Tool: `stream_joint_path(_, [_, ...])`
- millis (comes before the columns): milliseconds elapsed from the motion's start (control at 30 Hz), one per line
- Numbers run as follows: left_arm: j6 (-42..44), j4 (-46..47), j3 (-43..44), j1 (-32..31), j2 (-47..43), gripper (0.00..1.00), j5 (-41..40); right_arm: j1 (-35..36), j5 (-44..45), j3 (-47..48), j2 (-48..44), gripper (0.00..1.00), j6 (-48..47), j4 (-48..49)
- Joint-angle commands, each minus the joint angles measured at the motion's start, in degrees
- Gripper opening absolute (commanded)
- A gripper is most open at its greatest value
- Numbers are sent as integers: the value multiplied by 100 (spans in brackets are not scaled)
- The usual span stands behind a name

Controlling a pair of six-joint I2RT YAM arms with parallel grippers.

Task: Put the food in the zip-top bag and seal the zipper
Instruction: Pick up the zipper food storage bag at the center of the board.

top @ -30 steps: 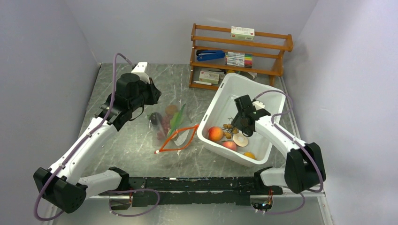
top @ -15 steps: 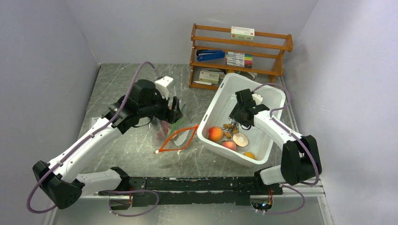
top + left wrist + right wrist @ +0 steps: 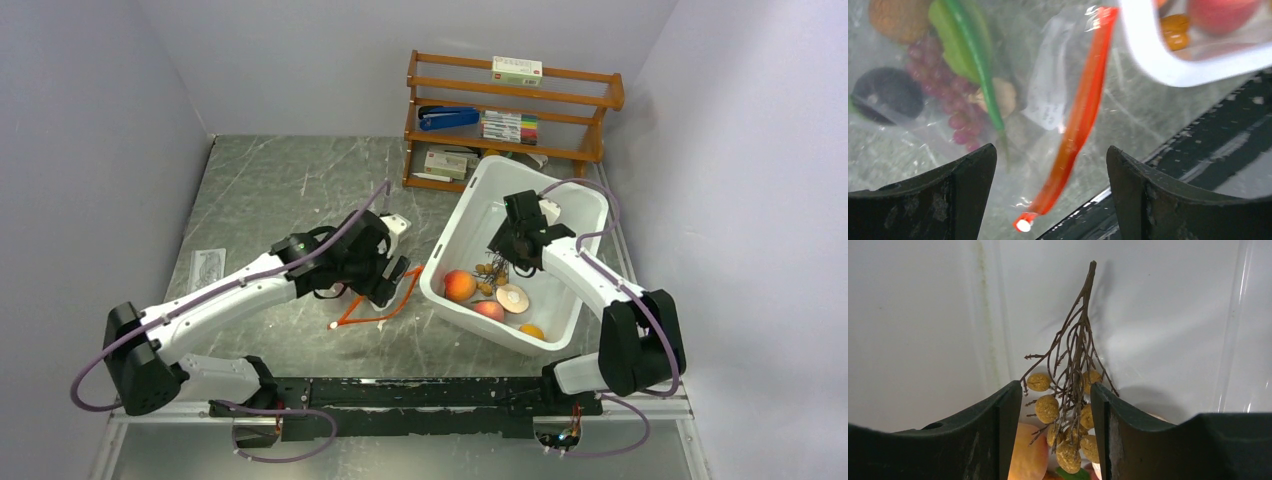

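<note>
We find the bag (image 3: 1048,95) lying flat on the table (image 3: 270,190), just left of the bin (image 3: 447,238). From overhead most of it is hidden under the left gripper (image 3: 1050,150), which hangs over it with jaws spread wide, grasping nothing.

The zipper (image 3: 1080,125) marks the bag's mouth. Overhead, its long axis runs on a diagonal from a white-tipped end on the side of the arm bases, up and right to a far end just beside the bin's rim, so the mouth faces down and to the right. Its two lips bow apart into a narrow loop, so the mouth is unsealed.

Through the plastic, in the left wrist view, we make out the grapes (image 3: 948,105), the pod (image 3: 973,55), the bulb (image 3: 1007,97) and the orange fruit (image 3: 895,17), all on the side of the zipper away from the bin. The pod lies at a slant to the zipper, its thin tip pointing the same way as the white end.

The right gripper (image 3: 1055,390) is down inside the bin. The cluster (image 3: 1048,409) sits between its fingers, long axis in line with them, the bare stem pointing away from the wrist at the bin's white wall and the berries nearest the fingertips. The jaws stand partway apart on either side of the berries; whether they pinch them we cannot tell
</note>
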Motion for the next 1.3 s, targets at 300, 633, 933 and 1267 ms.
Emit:
stream_joint_path(300, [435, 408, -495, -27, 258, 31, -1809, -47, 77, -165, -166, 49, 247, 219])
stream_joint_path(633, [449, 1929, -724, 942, 114, 7, -575, -46, 208, -297, -167, 49, 1044, 430])
stream_joint_path(933, [620, 2850, -1100, 1646, 116, 7, 105, -55, 794, -566, 402, 43, 1346, 852])
stream_joint_path(1267, [282, 3175, -1244, 2008, -71, 7, 924, -53, 1006, -92, 1091, 43, 1023, 989])
